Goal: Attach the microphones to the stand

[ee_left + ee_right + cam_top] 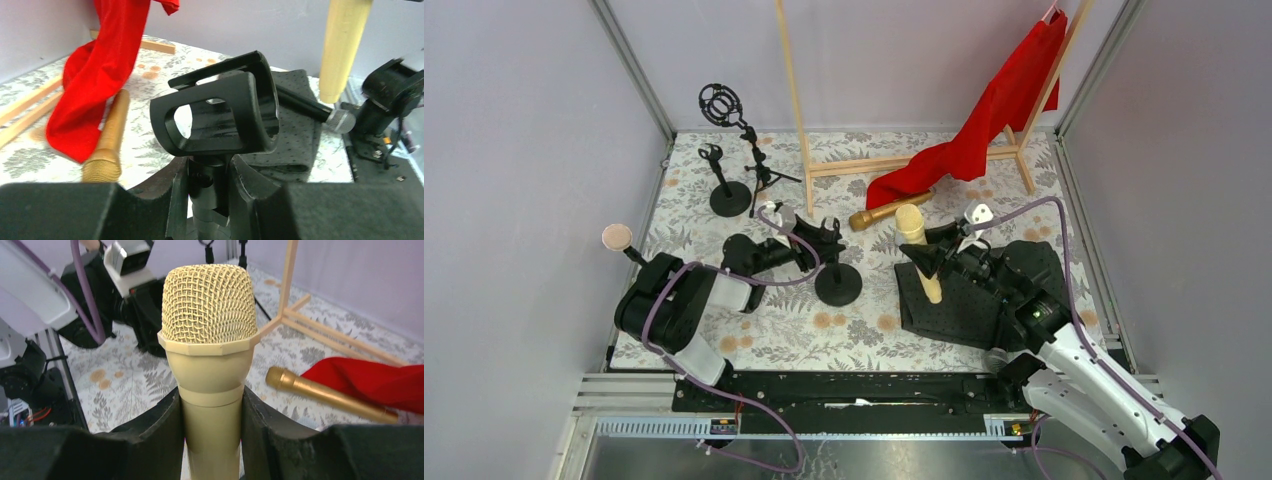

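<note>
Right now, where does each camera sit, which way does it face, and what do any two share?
Top external: above and behind the arms, looking down on the table; both arms, left gripper and right gripper show.
Left wrist: on the left wrist, facing the stand clip; own fingers close around its stem.
Right wrist: on the right wrist, facing the pale yellow microphone clamped in own fingers.
Shared: all three show the gold microphone and red cloth.

text: none legible | labels/brands: none legible | numbers/signs: none legible, all three views
</note>
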Action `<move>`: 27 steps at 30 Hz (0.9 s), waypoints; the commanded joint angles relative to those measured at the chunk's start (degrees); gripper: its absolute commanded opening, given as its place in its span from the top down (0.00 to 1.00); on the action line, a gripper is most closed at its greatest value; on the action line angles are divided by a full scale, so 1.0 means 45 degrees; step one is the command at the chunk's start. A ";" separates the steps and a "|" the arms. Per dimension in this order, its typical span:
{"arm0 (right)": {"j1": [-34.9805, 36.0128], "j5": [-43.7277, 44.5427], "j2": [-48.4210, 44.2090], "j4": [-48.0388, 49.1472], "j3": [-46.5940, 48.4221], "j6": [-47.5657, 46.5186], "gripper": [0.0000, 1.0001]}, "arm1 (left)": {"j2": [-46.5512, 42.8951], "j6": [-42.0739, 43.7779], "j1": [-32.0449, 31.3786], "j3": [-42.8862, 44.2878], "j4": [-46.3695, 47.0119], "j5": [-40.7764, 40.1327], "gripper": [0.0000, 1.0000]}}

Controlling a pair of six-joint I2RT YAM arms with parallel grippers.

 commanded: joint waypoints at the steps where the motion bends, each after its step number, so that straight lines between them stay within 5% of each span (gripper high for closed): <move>1: -0.0007 0.0479 -0.0182 0.2785 -0.0135 0.0444 1.00 | -0.0910 -0.1840 -0.0821 -0.0361 0.1276 -0.1438 1.00; 8: -0.0023 -0.0901 0.0285 0.5474 -0.0165 0.0044 1.00 | -0.2198 -0.2777 -0.2150 -0.1502 0.0873 -0.3969 1.00; 19: -0.0009 -0.2489 0.1941 1.0554 0.0086 0.0508 1.00 | -0.6080 -0.1366 -0.4274 -0.1225 -0.6257 -0.8476 1.00; 27: 0.0037 -0.3179 0.4353 1.5634 0.0857 0.2857 1.00 | -0.6728 -0.1970 -0.5013 -0.1001 -0.7697 -0.9024 1.00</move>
